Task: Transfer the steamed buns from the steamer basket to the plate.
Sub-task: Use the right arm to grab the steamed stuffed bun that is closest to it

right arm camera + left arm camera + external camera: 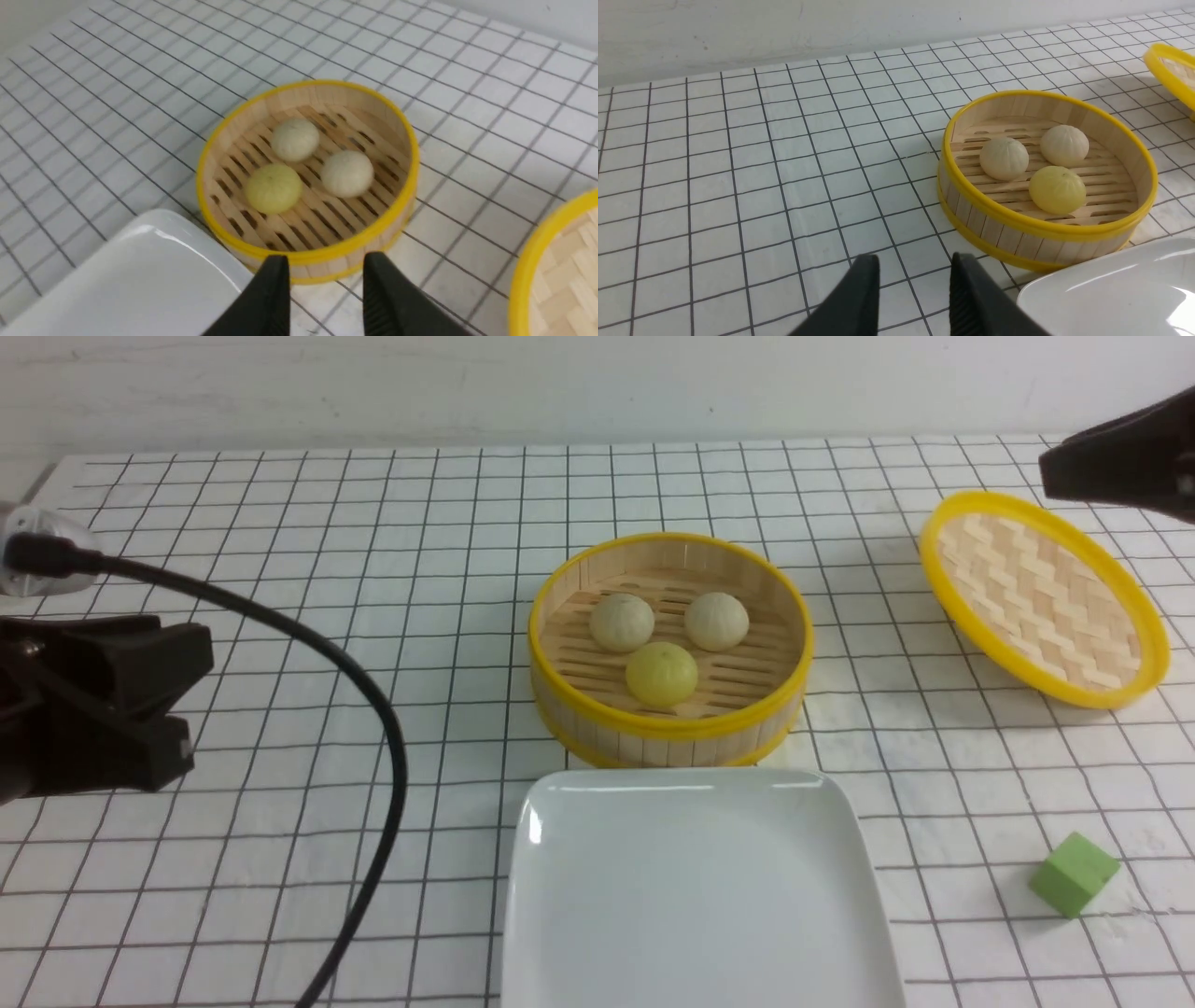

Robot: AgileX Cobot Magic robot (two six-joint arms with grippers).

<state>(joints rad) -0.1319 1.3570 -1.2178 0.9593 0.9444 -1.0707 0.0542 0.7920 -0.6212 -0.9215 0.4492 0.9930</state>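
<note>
I see the plate [700, 896] cut off at its near edge, just before the steamer basket [667, 733], which holds all three steamed buns [661, 672]. The left gripper [915, 266] and right gripper [324, 266] hang empty, jaws parted. A black cable [373, 728] loops on the left; the lid [1041, 597] and green cube [1074, 875] lie to the right.

I see bright, even light with soft shadows; the plate [695, 896] shows white glare near its rim, and the right wrist view is slightly blurred.
</note>
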